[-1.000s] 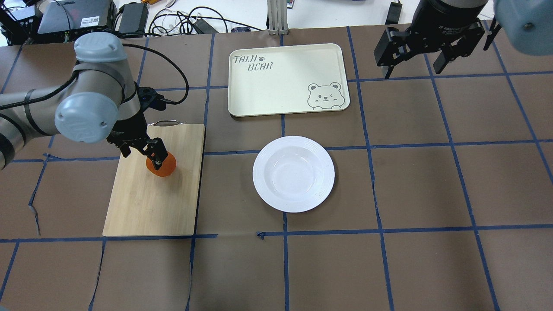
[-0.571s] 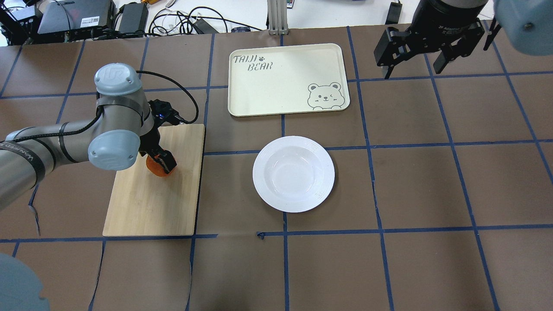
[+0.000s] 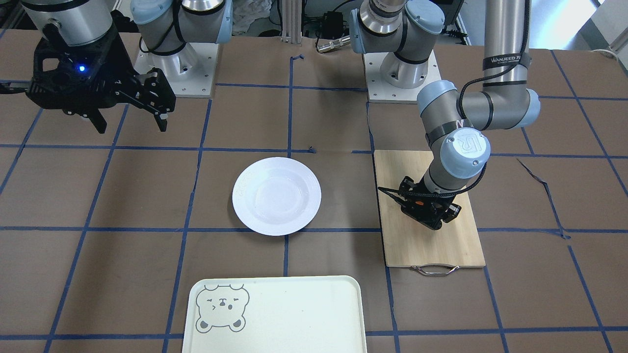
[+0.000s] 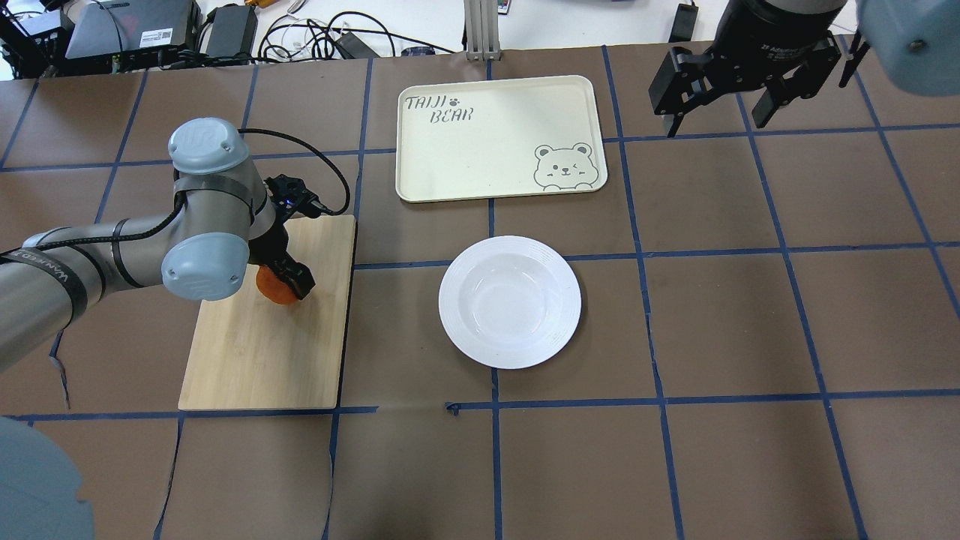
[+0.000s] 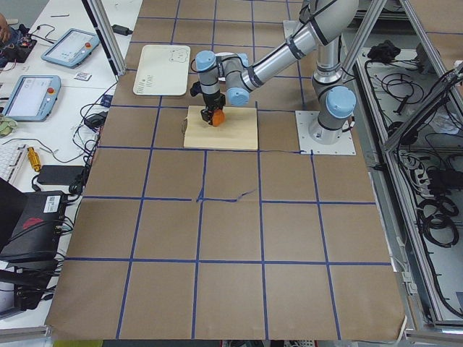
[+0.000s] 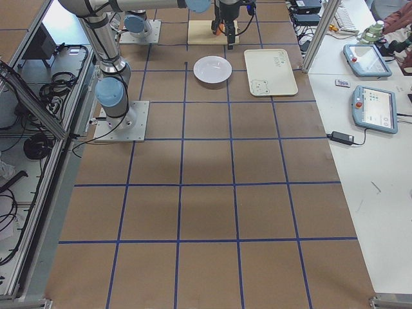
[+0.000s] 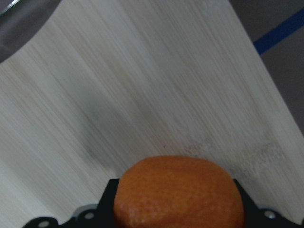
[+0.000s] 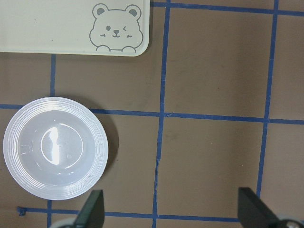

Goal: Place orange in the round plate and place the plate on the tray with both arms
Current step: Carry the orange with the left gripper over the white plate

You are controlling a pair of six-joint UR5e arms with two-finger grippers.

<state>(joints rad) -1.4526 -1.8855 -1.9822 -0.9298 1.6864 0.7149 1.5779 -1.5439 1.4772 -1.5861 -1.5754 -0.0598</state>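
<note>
The orange [image 4: 270,289] lies on the bamboo cutting board [image 4: 262,352] at the table's left. My left gripper [image 4: 285,281] is down over it and closing on it. In the left wrist view the orange [image 7: 178,192] fills the gap between the black fingers [image 7: 108,202], close above the board [image 7: 142,95]. The white round plate [image 4: 510,301] sits empty at the table's middle, and the cream tray [image 4: 495,139] with the bear face lies beyond it. My right gripper [image 4: 716,120] hangs open and empty, high above the far right; its view shows the plate [image 8: 54,154] and the tray [image 8: 71,23].
The cutting board's metal handle [image 3: 434,268] points away from the robot. Cables and power bricks [image 4: 225,30] lie past the table's far edge. Brown mat with blue tape lines [image 4: 750,337] surrounds the plate.
The left arm swung in and its gripper dropped lower around the orange on the board. The right arm, the plate and the tray have not moved.
</note>
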